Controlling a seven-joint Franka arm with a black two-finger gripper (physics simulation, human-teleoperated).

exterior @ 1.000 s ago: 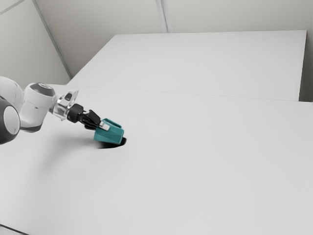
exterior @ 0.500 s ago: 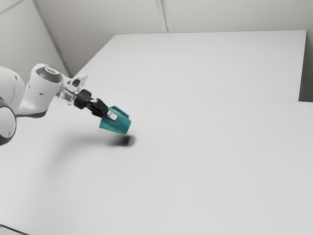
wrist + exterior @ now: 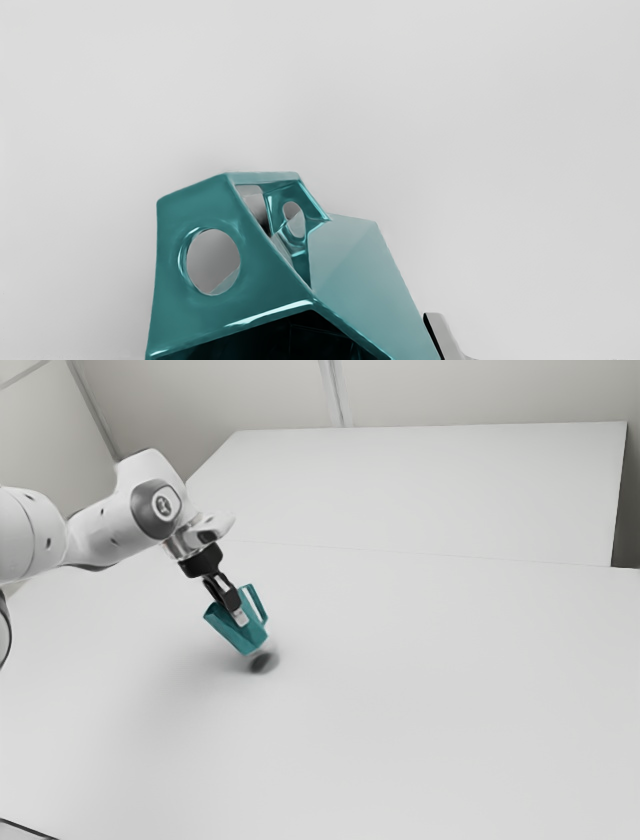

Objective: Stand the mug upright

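I've swung the glossy teal, angular mug (image 3: 249, 641) steeper; my hand (image 3: 239, 618) grips it, fingers mug-width apart, above the white bench (image 3: 420, 700), exterior view's left. Still leaning, it needs more righting.

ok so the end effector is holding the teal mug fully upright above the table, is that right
Not quite: the teal mug is tilted, not fully upright, as the exterior view shows. The rest stands: the end effector is holding it above the table.
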